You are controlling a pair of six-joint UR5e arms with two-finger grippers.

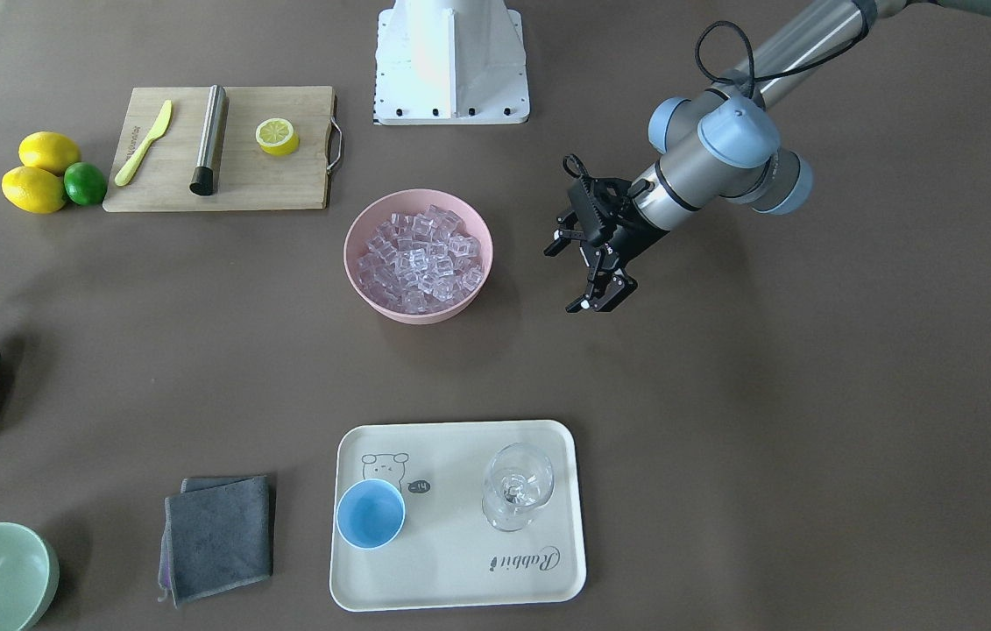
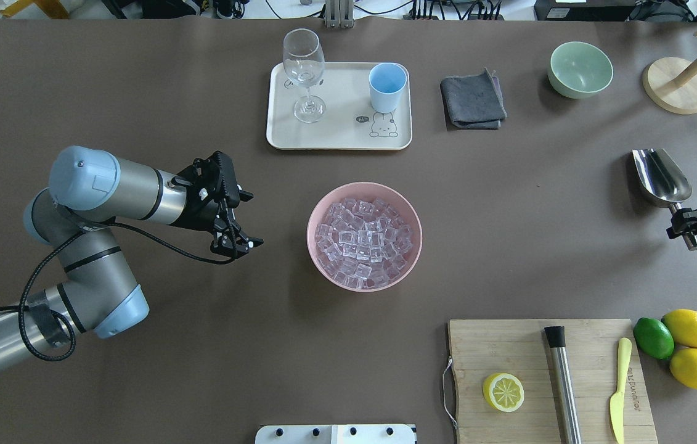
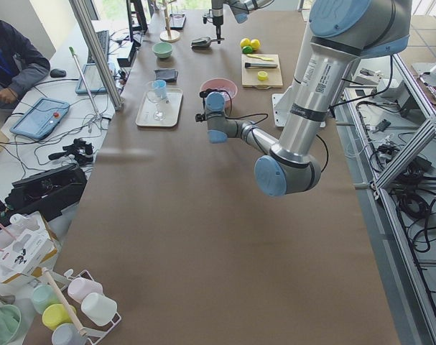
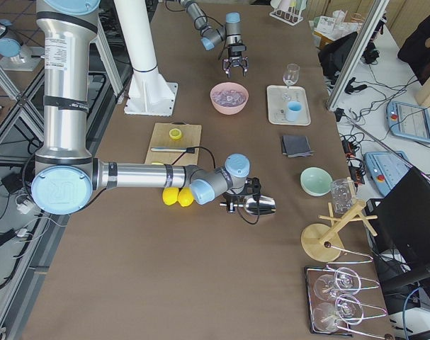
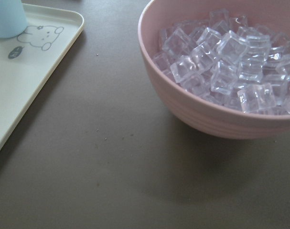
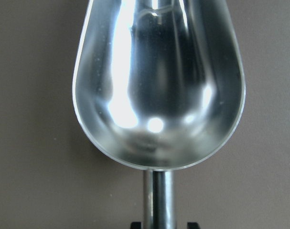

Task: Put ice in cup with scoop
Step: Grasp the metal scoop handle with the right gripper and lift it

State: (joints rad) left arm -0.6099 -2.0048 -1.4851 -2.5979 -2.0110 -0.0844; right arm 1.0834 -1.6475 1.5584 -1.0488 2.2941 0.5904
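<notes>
The ice (image 2: 363, 240) fills a pink bowl (image 2: 310, 236) at the table's middle; it also shows in the left wrist view (image 5: 226, 62). The light-blue cup (image 2: 387, 86) stands upright and empty on a cream tray (image 2: 336, 139), beside a wine glass (image 2: 304, 68). The steel scoop (image 2: 662, 179) is at the table's right edge, its bowl empty (image 6: 159, 86). My right gripper (image 2: 686, 223) is closing on the scoop's handle. My left gripper (image 2: 238, 245) is open and empty, left of the pink bowl and apart from it.
A grey cloth (image 2: 472, 98) and a pale green bowl (image 2: 579, 69) lie right of the tray. A wooden stand (image 2: 678, 86) is at the far right. A cutting board (image 2: 527, 351) holds a steel rod, a yellow knife and half a lemon; lemons and a lime (image 2: 653, 337) lie beside it.
</notes>
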